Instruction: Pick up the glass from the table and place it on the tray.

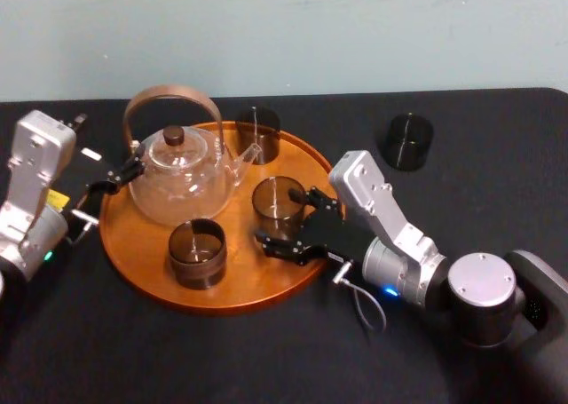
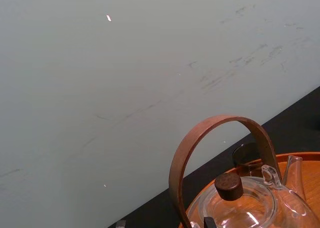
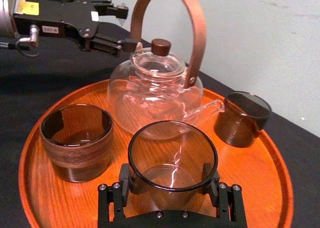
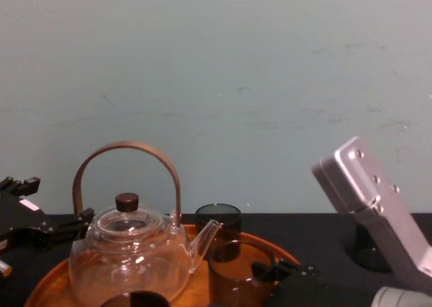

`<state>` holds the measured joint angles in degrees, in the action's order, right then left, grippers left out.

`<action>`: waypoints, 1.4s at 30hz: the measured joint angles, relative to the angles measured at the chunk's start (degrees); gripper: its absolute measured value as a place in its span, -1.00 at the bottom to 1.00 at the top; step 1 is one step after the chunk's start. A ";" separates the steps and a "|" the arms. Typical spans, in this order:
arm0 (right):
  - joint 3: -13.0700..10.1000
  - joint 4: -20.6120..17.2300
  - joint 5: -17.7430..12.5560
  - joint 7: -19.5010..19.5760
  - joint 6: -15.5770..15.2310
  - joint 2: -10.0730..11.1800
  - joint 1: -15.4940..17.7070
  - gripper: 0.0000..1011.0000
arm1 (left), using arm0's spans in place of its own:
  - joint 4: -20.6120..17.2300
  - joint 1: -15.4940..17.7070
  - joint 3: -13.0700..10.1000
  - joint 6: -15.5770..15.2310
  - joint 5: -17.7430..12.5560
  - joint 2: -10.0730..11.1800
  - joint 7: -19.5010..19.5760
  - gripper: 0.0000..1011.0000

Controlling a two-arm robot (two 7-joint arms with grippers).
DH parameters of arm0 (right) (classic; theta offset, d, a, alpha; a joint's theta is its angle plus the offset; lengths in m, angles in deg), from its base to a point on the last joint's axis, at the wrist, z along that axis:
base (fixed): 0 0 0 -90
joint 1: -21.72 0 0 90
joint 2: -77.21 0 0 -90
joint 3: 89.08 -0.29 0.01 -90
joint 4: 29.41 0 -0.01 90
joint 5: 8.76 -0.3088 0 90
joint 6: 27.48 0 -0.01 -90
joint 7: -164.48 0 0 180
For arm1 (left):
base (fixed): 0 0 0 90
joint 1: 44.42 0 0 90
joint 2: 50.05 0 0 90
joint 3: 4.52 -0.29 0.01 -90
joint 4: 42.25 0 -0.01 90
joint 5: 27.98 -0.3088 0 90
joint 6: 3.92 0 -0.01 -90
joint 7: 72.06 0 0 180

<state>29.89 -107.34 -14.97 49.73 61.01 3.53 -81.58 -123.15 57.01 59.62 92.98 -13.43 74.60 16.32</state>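
Right claw (image 1: 286,219) pinching the glass (image 1: 277,200), apparently still above the tray (image 1: 266,280), lowering and release remaining; left claw (image 3: 129,27) spread beside the teapot (image 1: 177,182)

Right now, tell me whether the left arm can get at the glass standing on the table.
Probably not. The left gripper sits at the tray's left edge beside the teapot, while that glass stands far right beyond the tray. The teapot and the right gripper, clasping a second glass, lie between.

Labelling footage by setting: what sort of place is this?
Probably a robotics lab bench: bare pale wall, matte black table, right gripper holding a glass over a wooden tea tray, left gripper beside the teapot.
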 joint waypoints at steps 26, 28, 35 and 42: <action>1.84 4.69 0.84 -0.70 2.04 -1.80 -0.59 0.80 | 0.00 0.00 0.00 0.00 0.00 0.00 0.00 1.00; 1.93 5.05 0.98 -0.66 2.06 -2.01 -0.68 0.80 | 0.00 0.00 0.00 0.00 0.00 0.00 0.00 1.00; 2.11 5.66 1.12 -0.65 2.09 -2.36 -0.85 0.80 | 0.00 0.00 0.00 0.00 0.00 0.00 0.00 1.00; 2.10 5.65 1.12 -0.66 2.09 -2.35 -0.85 0.80 | 0.00 0.00 0.00 0.00 0.00 0.00 0.00 1.00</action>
<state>32.00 -101.69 -13.85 49.07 63.10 1.18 -82.43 -123.14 57.01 59.62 92.98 -13.43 74.60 16.32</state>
